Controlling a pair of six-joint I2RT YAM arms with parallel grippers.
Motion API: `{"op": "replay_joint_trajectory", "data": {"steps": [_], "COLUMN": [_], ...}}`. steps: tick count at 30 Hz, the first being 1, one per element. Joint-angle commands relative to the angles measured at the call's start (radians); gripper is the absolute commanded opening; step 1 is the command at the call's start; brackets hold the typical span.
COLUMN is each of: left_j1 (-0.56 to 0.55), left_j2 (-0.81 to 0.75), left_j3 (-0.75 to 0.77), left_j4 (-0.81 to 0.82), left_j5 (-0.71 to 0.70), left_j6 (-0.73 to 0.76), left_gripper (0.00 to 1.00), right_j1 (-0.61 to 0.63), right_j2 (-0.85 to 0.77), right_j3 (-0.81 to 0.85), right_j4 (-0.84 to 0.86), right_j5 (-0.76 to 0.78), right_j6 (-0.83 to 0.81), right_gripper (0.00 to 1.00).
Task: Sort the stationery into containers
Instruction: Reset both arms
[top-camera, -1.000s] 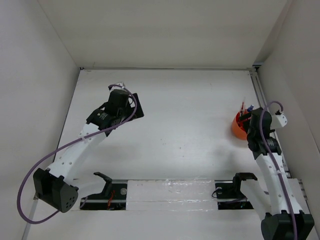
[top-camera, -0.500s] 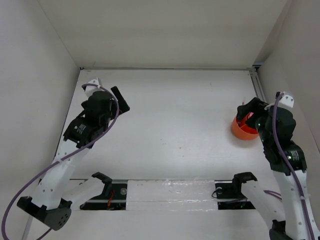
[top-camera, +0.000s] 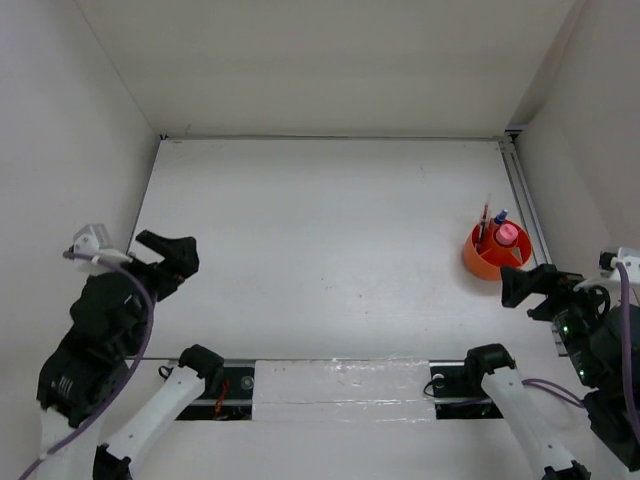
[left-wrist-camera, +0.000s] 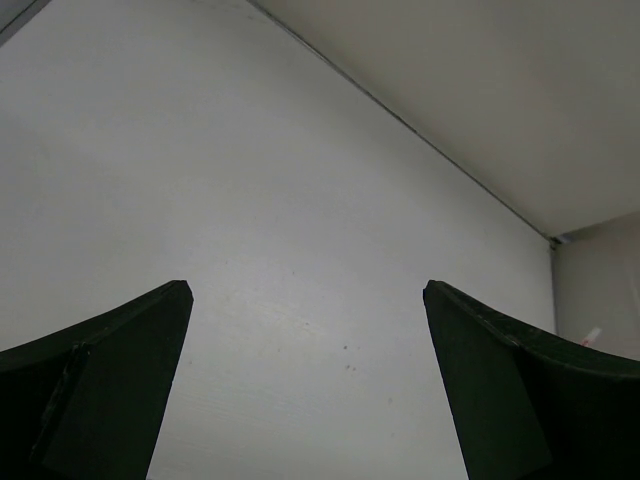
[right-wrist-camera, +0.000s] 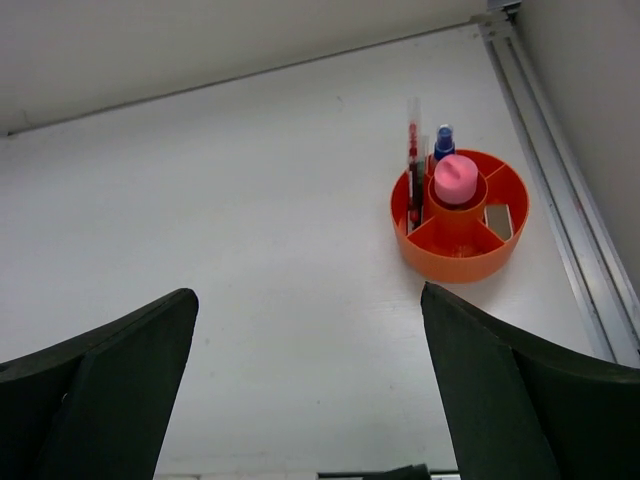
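Both arms have pulled back from mid-table to the near edge since half a second ago, and the right one has come off the cup. Top view: left gripper at near left, right gripper just near-side of the orange container, not touching it; pink-capped tube stands in its middle, and no loose item shows on the table. Left wrist: left gripper spread wide, nothing held, bare table ahead. Right wrist: right gripper spread wide, empty; the container is a divided round tray with pens in the left section, blue-capped bottle at the back and a grey piece on the right. Sorting looks finished.
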Motion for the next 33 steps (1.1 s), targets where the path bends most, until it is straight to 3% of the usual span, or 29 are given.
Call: {"op": "replay_joint_trajectory", "data": {"steps": [1,14,33], "left_j1": [-0.001,-0.001,-0.001], "left_j2": [-0.080,-0.264,-0.292], "left_j3": [-0.040,-0.155,-0.155], "left_j4": [-0.048,-0.096,-0.096], "left_j5": [0.056,0.085,0.057], "left_j6": [-0.039,-0.036,-0.055], "left_gripper": [1.00,1.00,1.00], "right_j1": [0.010,0.029,0.029], "right_j2": [-0.049,-0.201,-0.201], "right_j3": [-0.009,0.076,0.076], "right_j4": [-0.093,-0.208,-0.199], "right_j5": [-0.091,-0.156,-0.147], "right_j6": [-0.034,-0.052,-0.052], "right_gripper": [0.99,0.99,0.99]}}
